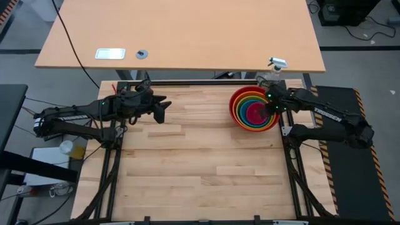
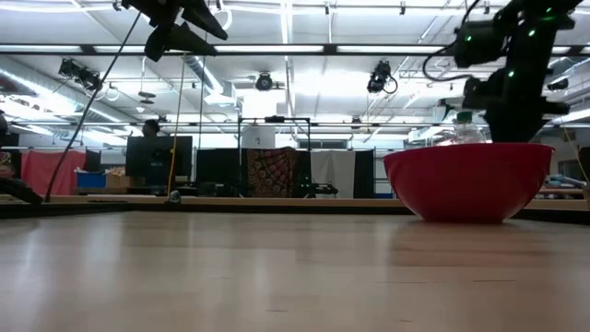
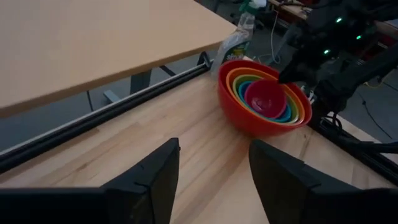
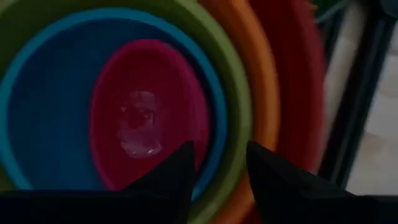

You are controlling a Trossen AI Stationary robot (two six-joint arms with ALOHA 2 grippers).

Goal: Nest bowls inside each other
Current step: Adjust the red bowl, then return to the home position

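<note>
The bowls sit nested in one stack (image 1: pixel 254 107) at the table's far right: red (image 2: pixel 466 180) outermost, then orange, lime green, blue, and magenta pink (image 4: pixel 146 112) innermost. The red bowl rests by its base on the wood. My right gripper (image 4: pixel 217 162) hangs open just over the stack's right side, pointing steeply down, with its fingertips above the inner bowls' rims. My left gripper (image 3: pixel 214 168) is open and raised at the table's far left (image 1: pixel 162 110), pointing toward the stack (image 3: pixel 264 99) with nothing between its fingers.
A clear spray bottle (image 1: pixel 275 65) stands just beyond the table's far right corner, behind the stack. A black rail (image 3: pixel 124 109) runs along the far edge, with a light wooden desk (image 1: pixel 181 31) past it. Bare tabletop (image 1: pixel 200 162) spreads through the middle and near side.
</note>
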